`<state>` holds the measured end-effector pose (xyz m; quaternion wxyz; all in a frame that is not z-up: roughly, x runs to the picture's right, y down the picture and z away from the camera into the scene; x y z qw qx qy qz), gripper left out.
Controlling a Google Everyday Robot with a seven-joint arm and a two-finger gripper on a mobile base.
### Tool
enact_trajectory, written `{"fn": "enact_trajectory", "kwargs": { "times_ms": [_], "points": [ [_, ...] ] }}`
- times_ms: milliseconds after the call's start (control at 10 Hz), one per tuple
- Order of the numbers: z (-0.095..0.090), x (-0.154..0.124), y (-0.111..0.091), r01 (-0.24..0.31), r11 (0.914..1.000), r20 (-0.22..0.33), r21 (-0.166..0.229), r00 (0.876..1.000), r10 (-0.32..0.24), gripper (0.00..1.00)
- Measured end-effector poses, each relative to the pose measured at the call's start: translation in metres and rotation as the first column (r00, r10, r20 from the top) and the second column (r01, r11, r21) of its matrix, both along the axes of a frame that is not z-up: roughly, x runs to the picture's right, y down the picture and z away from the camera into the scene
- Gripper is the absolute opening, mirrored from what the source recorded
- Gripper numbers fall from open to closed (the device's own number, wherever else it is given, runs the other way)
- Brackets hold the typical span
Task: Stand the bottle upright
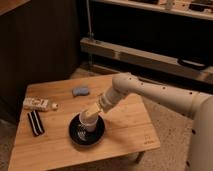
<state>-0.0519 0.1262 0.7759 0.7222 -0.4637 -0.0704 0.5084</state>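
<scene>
Bottle (39,104): whitish-cream, dark-patterned label; found lying on side near table (127,131) left edge, cap pointed right; gripper (89,121) located well apart, rightward.

Claw (90,120) over the bowl (75,137); bottle (39,104) lies left, behind the bar (35,123).

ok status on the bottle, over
Tool at the cup in the bowl. Bottle lying flat, far left, not held. Striped bar just beside it.

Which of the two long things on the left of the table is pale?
The whitish-cream bottle, lying behind the flat black white-striped bar; the gripper is over the round black dish.
</scene>
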Motion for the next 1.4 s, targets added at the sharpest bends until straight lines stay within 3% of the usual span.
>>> {"fn": "enact_trajectory", "kwargs": {
  "times_ms": [900, 1200, 1400],
  "points": [
    [0.0, 0.0, -0.001, 0.003, 1.0, 0.0, 0.004, 1.0, -0.003, 0.8],
    [-0.008, -0.003, -0.029, 0.089, 0.99, 0.01, 0.109, 0.996, -0.091, 0.8],
    [-0.023, -0.009, -0.073, 0.142, 0.9713, 0.011, 0.191, 0.989, -0.146, 0.8]
  ]
}}
